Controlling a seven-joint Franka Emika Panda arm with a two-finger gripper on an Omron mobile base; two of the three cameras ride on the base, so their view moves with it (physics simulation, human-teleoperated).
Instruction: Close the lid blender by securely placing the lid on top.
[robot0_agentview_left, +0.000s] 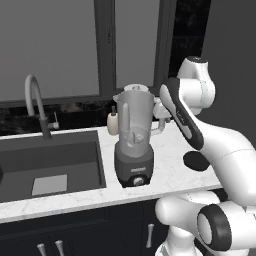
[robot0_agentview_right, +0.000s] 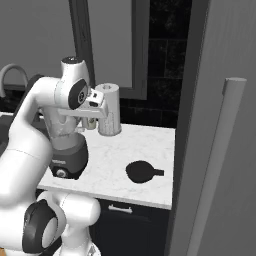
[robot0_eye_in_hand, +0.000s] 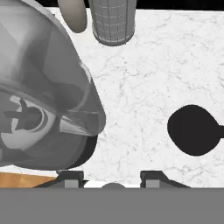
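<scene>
The lid (robot0_agentview_right: 141, 171) lies flat on the marble counter (robot0_agentview_right: 110, 160) at centre-right of the right base view, well apart from the open-mouthed blender (robot0_agentview_left: 134, 142). The gripper (robot0_eye_in_hand: 112, 178), at the bottom edge of the hand view, holds nothing, fingertips moderately apart. Hovering beside the jar, a careless descent could clip its rim or handle, tipping the blender.

One blender (robot0_agentview_left: 134, 145), one lid (robot0_agentview_right: 139, 171), one soap bottle (robot0_agentview_left: 113, 122), one faucet (robot0_agentview_left: 36, 102), one sink (robot0_agentview_left: 50, 160).
</scene>
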